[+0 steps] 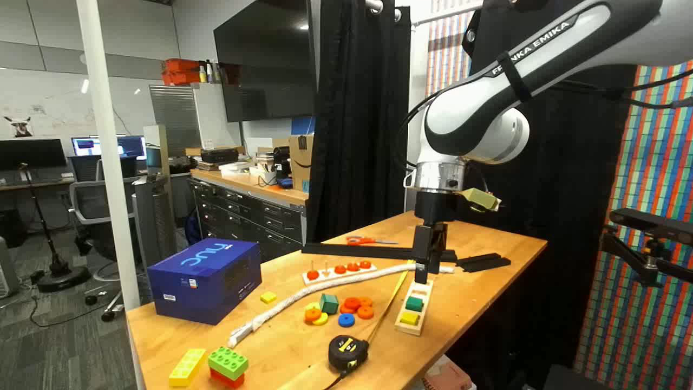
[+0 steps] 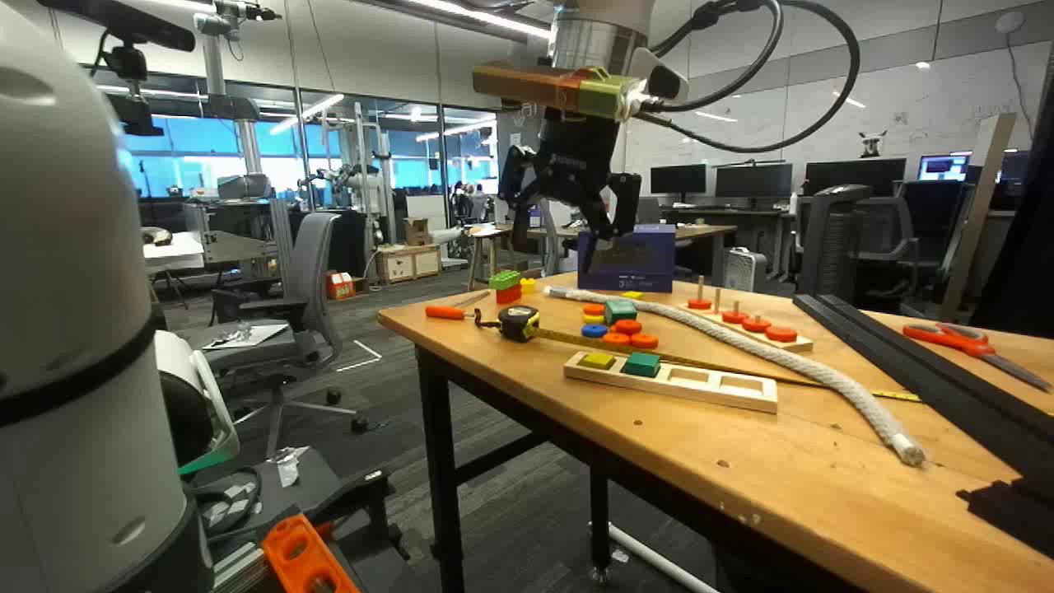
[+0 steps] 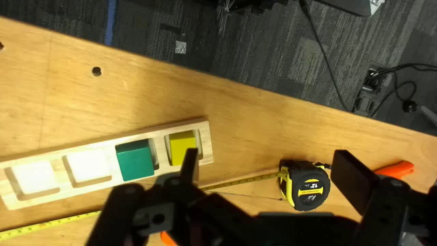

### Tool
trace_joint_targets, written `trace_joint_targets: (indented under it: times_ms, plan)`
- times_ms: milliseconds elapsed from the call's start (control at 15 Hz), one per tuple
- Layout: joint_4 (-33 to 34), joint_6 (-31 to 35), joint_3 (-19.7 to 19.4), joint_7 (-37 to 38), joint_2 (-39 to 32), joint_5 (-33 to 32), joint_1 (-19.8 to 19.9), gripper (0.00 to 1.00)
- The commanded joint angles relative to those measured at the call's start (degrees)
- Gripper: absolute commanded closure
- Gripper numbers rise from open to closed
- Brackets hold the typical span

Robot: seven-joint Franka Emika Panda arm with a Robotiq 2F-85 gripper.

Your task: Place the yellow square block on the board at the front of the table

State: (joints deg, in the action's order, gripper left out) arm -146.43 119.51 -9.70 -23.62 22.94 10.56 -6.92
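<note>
A yellow block (image 3: 179, 147) sits in the end slot of a 4-slot wooden board (image 2: 670, 385) on a desk (image 1: 460, 292), with a green block (image 3: 136, 162) in the slot beside it. Above the desk hangs the robot's end effector (image 2: 561, 239), its 2 jaws spread wide apart. Another yellow block (image 1: 268, 297) lies near a blue box (image 1: 203, 281). A black and yellow tape measure (image 1: 347, 352) rests near the board, and a white rope (image 2: 770, 352) stretches across the desk.
</note>
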Motion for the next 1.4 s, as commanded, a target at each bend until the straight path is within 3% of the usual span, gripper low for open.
trace_joint_targets:
  times_ms: [0,400,533,800,1000,1200,1333]
  plan:
    - [0.1,-0.2,1.3,-0.4,-0.1,0.5,1.3,0.00]
    - [0.5,0.0,1.6,0.1,-0.5,0.1,1.4,0.00]
    - [2.0,2.1,3.9,3.8,-2.6,-3.0,2.2,0.00]
    - [7.0,11.2,11.6,18.0,-11.3,-14.5,3.6,0.00]
    - [12.9,14.1,15.9,29.6,-19.2,-25.3,4.0,0.00]
    - [21.2,12.5,17.4,40.9,-27.4,-37.0,2.7,0.00]
    - [27.4,10.4,16.9,45.3,-31.8,-40.7,0.8,0.00]
